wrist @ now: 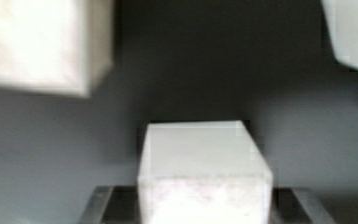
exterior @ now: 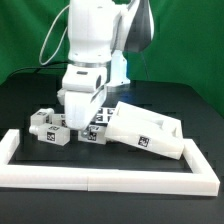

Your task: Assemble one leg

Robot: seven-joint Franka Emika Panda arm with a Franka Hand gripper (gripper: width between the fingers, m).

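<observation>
In the wrist view a white leg (wrist: 202,165) stands between my two dark fingers (wrist: 115,204), which press on its two sides. My gripper (wrist: 202,205) is shut on it. In the exterior view my gripper (exterior: 86,112) hangs low over the black table, just to the exterior view's left of the large flat white panel (exterior: 145,130), which lies tilted. The held leg shows there just under the hand. Other white legs with tags lie close by: two at the exterior view's left (exterior: 48,128) and one partly behind the hand (exterior: 95,133).
A thick white wall (exterior: 100,176) runs along the table's front and turns back at the exterior view's left (exterior: 12,145). In the wrist view blurred white shapes show beyond the leg (wrist: 43,45) and at the frame's edge (wrist: 357,30).
</observation>
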